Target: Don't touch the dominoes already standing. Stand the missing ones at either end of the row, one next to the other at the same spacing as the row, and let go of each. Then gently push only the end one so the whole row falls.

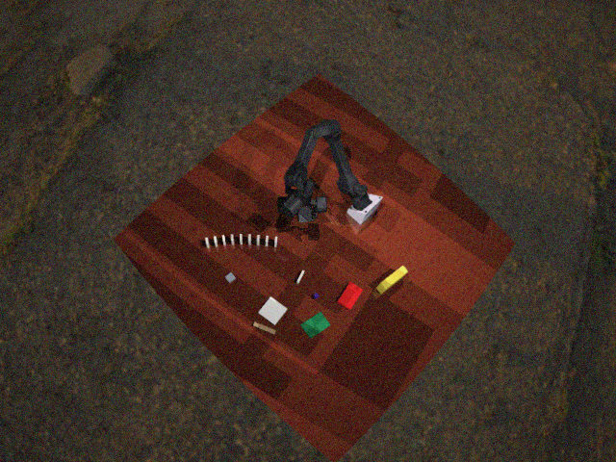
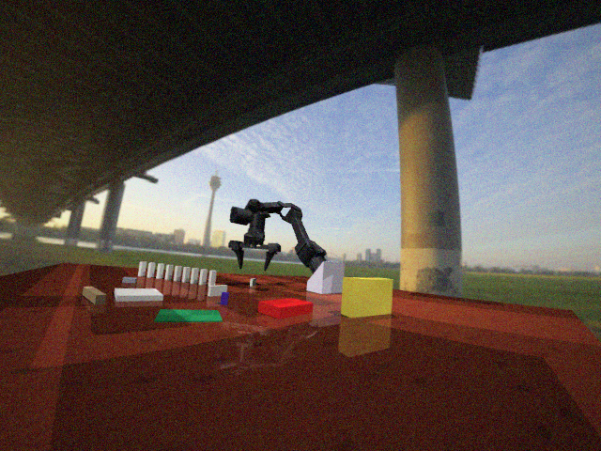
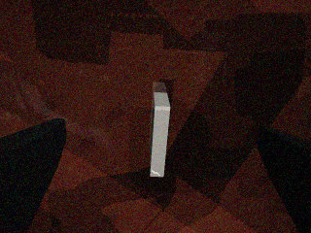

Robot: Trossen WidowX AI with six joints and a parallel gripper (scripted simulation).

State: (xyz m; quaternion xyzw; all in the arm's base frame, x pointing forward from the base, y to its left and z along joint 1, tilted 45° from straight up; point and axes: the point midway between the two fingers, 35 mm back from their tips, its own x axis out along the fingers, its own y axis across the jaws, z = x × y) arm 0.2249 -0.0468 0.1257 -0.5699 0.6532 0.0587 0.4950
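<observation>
Reddish wooden planks cover the table (image 1: pixel 448 258) (image 2: pixel 291 397) (image 3: pixel 87 92); grass (image 2: pixel 514 286) spreads behind it, under a bridge (image 2: pixel 169 72) with a thick pillar (image 2: pixel 426 184), and a slim tower (image 2: pixel 209 213) rises far off. Nine white dominoes stand upright in a row (image 1: pixel 241 239) (image 2: pixel 177 273), slightly curved and evenly spaced; a loose domino (image 1: pixel 300 276) (image 2: pixel 217 290) lies on the table near one end of it, and another domino (image 2: pixel 253 282) (image 3: pixel 160 138) lies beneath the end effector (image 1: pixel 303 206) (image 2: pixel 254 267) (image 3: pixel 162 128). The end effector hangs above the table, fingers spread wide and pointing down, with nothing between them; the arm (image 1: pixel 307 151) (image 2: pixel 301 233) reaches over from its white base (image 1: pixel 356 216) (image 2: pixel 331 279), and the row stands apart from the fingers. Toward the exterior view sit a small blue block (image 1: pixel 315 295) (image 2: pixel 223 298), a flat red block (image 1: pixel 349 295) (image 2: pixel 285 307) and a green piece (image 1: pixel 315 324) (image 2: pixel 189 316); a yellow block (image 1: pixel 392 279) (image 2: pixel 366 297) stands beside the red one, and a flat white block (image 1: pixel 272 310) (image 2: pixel 138 294) lies near a tan stick (image 1: pixel 264 327) (image 2: pixel 94 295); a small grey block (image 1: pixel 229 277) (image 2: pixel 129 280) rests between the row and the white block.
</observation>
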